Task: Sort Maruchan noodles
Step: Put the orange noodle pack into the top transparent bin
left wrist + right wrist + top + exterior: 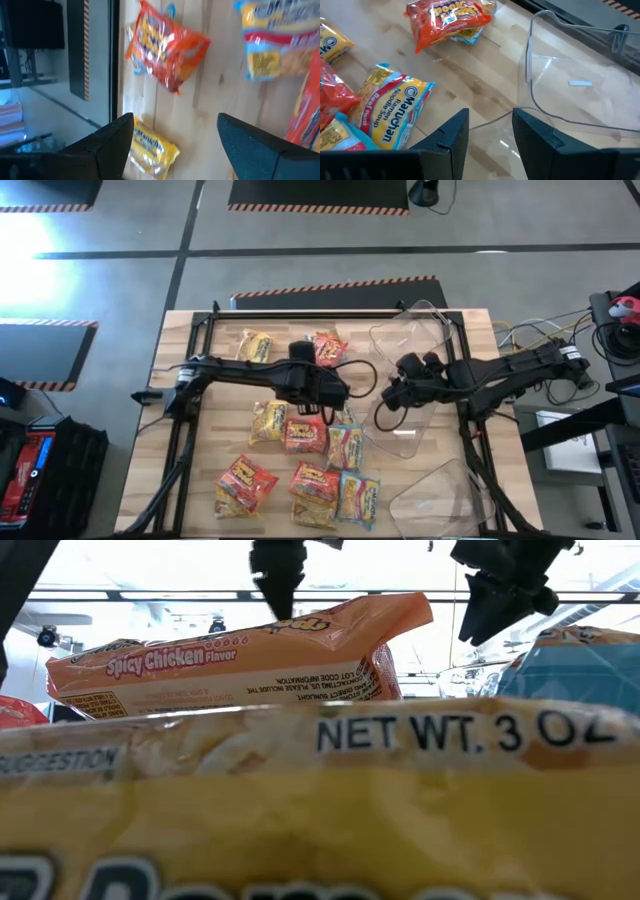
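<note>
Both pincers open, left pincer (322, 412) over noodle packets (305, 465), nothing held

The wooden slatted table (180, 350) lies bare along its left edge and in a strip between the far pair of crinkly ramen packets (255, 345) and the near cluster of red, yellow and blue packets (300, 460). Both open grippers, left (325, 392) and right (388, 394), hang over the middle. Clear plastic tubs (420, 345) crowd the right side, one against the blue packets.
</note>
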